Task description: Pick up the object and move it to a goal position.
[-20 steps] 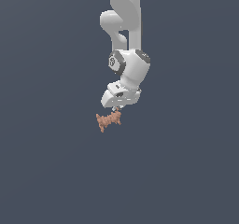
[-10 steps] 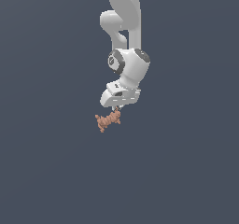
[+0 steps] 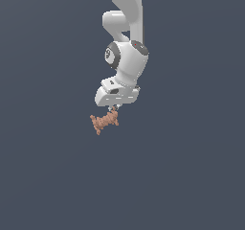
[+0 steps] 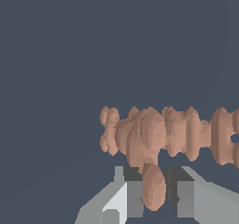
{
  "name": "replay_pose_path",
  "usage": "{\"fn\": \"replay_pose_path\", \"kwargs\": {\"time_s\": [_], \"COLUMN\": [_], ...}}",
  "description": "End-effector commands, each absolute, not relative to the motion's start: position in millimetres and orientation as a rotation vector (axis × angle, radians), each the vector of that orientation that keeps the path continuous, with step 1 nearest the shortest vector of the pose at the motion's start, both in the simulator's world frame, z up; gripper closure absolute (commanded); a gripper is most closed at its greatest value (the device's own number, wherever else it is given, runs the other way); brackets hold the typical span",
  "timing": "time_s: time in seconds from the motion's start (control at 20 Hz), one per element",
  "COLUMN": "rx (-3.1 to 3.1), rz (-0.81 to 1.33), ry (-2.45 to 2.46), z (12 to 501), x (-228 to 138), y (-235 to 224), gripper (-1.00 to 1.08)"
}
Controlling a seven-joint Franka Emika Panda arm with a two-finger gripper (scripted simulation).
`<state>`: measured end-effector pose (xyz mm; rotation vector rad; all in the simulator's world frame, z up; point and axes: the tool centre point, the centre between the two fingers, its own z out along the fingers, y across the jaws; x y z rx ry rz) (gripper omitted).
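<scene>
The object (image 3: 104, 121) is a small orange-brown, bumpy, elongated piece with flared knobbly ends. In the exterior view it hangs just below the white arm's hand, tilted, with one end under the fingers. My gripper (image 3: 114, 110) is shut on it near that end. In the wrist view the object (image 4: 168, 133) lies crosswise, and one knob of it sits pinched between the two grey fingers (image 4: 133, 195) of my gripper (image 4: 154, 192). The fingertips are mostly hidden by the hand in the exterior view.
Only a plain dark grey-blue surface (image 3: 191, 176) shows around the arm. No goal marker shows in either view.
The arm and the held object have moved to the left and a little up in the exterior view; the object stays in the gripper.
</scene>
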<state>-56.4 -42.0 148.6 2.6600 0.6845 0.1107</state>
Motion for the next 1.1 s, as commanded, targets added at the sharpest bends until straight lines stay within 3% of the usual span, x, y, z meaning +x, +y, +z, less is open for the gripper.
{"fn": "replay_pose_path", "kwargs": {"time_s": [0.0, 0.55, 1.05], "rx": [2.661, 2.661, 2.659], "rz": [0.112, 0.112, 0.112], "ry": [0.685, 0.685, 0.684], "z": [164, 234, 258], "x": [-52, -32, -24], "y": [-53, -103, -120], "gripper": [1.08, 1.08, 1.08]}}
